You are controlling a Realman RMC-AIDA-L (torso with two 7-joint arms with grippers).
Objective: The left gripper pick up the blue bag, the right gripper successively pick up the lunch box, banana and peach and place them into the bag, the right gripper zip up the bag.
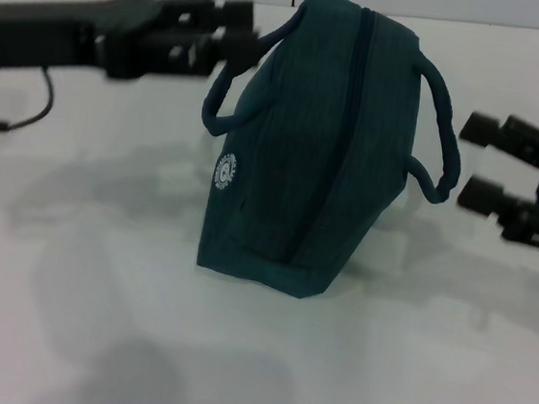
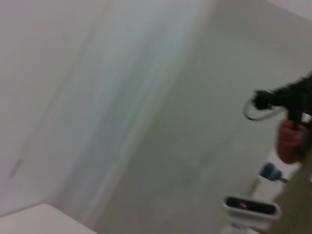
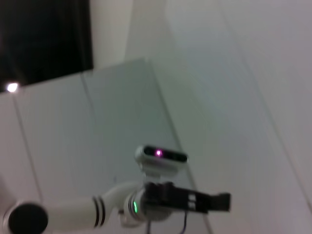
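The blue bag (image 1: 324, 140) stands zipped mid-tabletop (image 1: 93, 319), the left gripper (image 1: 244, 28) by its far-left handle with jaws unreadable, the right gripper (image 1: 481, 166) near right, jaws apart; the task looks essentially finished.

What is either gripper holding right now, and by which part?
The left gripper meets the blue bag at its left loop handle; it is not gripping, though whether its jaws are open cannot be told. The right gripper is open, holding nothing.
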